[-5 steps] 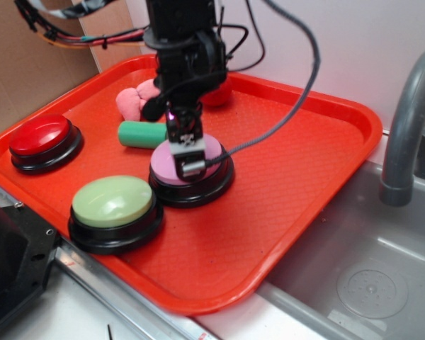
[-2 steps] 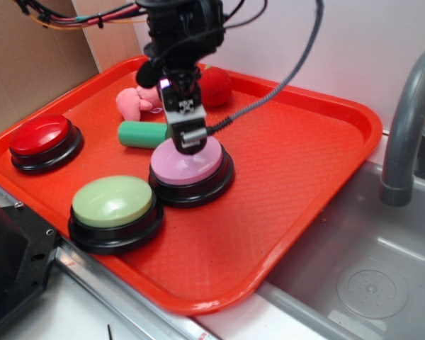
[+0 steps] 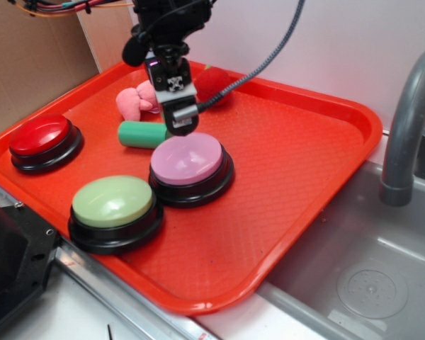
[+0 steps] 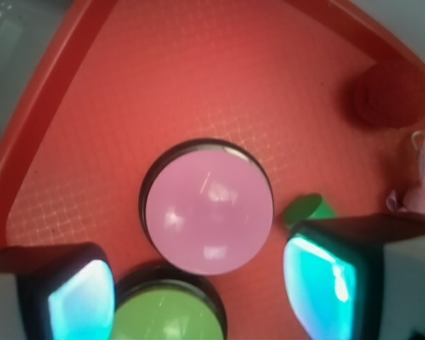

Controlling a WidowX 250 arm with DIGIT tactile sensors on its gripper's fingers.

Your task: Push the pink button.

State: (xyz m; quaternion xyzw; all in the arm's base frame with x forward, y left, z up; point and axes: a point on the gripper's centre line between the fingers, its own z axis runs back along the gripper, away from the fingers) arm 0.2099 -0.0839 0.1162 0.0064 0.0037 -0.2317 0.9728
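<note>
The pink button [image 3: 188, 159], a pale pink dome on a black base, sits in the middle of the red tray [image 3: 297, 163]. It also shows in the wrist view [image 4: 209, 212], centred below the camera. My gripper [image 3: 183, 126] hangs above the button, lifted clear of the dome. In the wrist view my gripper [image 4: 198, 294] is open and holds nothing. One fingertip [image 4: 81, 301] is at the lower left and the other at the lower right.
A light-green button [image 3: 113, 202] stands in front of the pink one and a red button [image 3: 41, 136] at the tray's left. A green cylinder [image 3: 142, 134], a pink plush toy [image 3: 134, 103] and a red ball [image 3: 212, 83] lie behind. A sink and faucet [image 3: 404, 127] are to the right.
My gripper has risen off the pink button's dome and moved straight up. The button stands where it was.
</note>
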